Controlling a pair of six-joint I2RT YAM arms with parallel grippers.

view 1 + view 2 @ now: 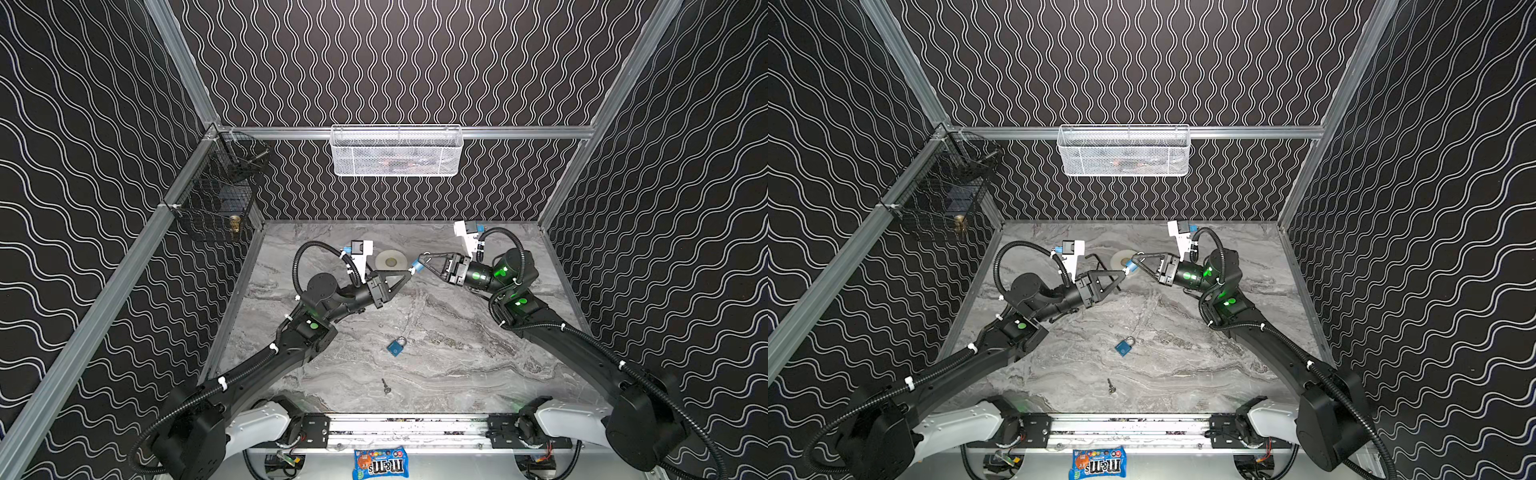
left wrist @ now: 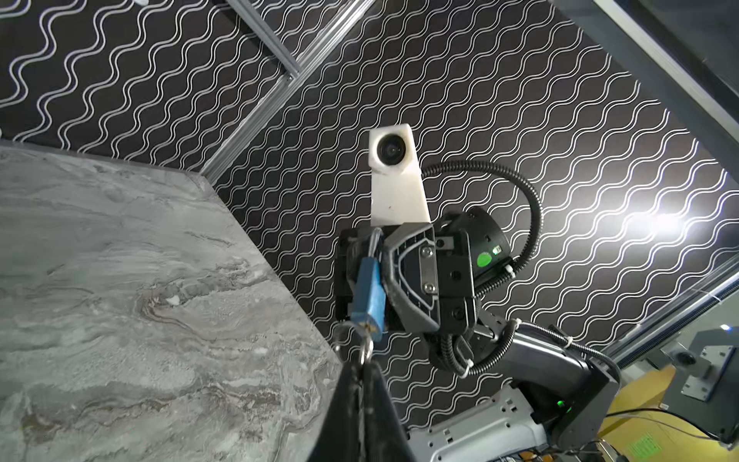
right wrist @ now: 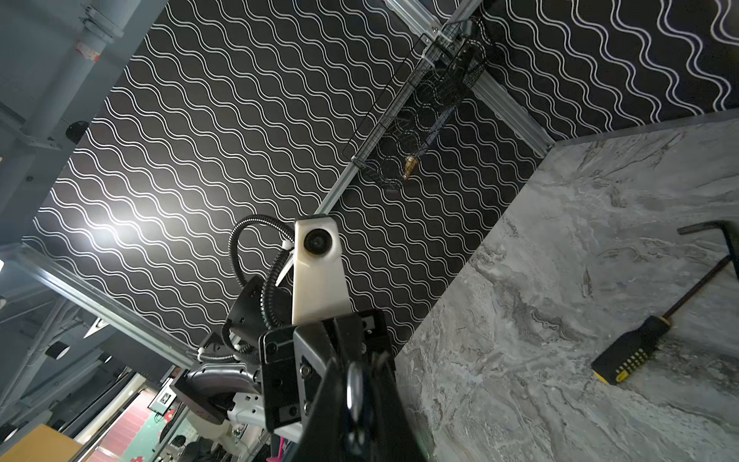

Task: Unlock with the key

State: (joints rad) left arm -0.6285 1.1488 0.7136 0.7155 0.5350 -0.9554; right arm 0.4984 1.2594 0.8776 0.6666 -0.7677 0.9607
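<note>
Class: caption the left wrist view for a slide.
Right gripper holds the blue padlock; left gripper holds the key at its keyhole.

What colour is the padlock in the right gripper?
Blue; the padlock shows best in the left wrist view.

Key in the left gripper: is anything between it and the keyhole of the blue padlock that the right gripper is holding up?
Nothing visible. In the left wrist view the key, held in the left gripper, meets the bottom end of the blue padlock, which the right gripper holds by its shackle.
</note>
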